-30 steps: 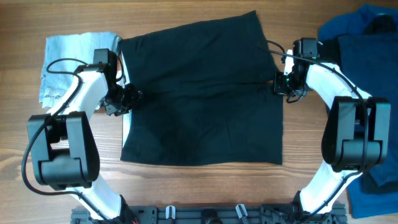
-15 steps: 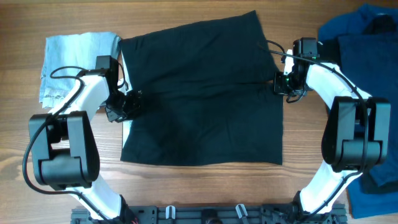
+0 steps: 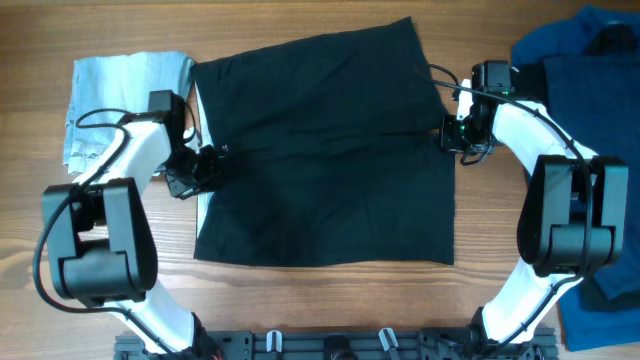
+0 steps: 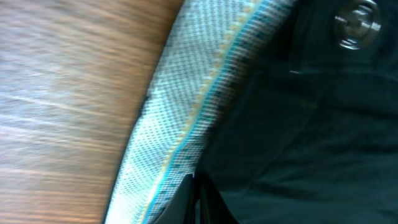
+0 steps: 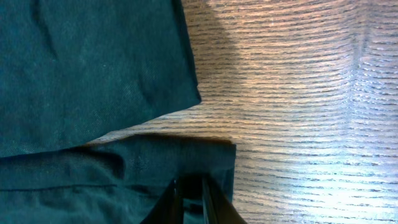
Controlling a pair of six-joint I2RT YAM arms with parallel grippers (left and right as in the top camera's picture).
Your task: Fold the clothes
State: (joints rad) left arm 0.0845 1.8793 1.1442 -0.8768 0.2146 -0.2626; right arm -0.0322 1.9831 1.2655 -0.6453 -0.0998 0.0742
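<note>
Overhead, two grippers pinch one pair of black shorts (image 3: 320, 150) spread mid-way across the table (image 3: 330, 290). The left gripper (image 3: 212, 165) is clamped on the left edge, the right gripper (image 3: 452, 135) on the right. One pale-blue garment (image 3: 110, 90) lies at the far-left corner, and a blue pile (image 3: 580, 70) sits at the right edge.

Black shorts (image 5: 87, 68) fill the left of the view in two parts, an upper panel and a lower strip, each ending in a corner on the wooden bench (image 5: 298, 93). The right tool (image 5: 191, 196) pinches the lower strip's edge.
</note>
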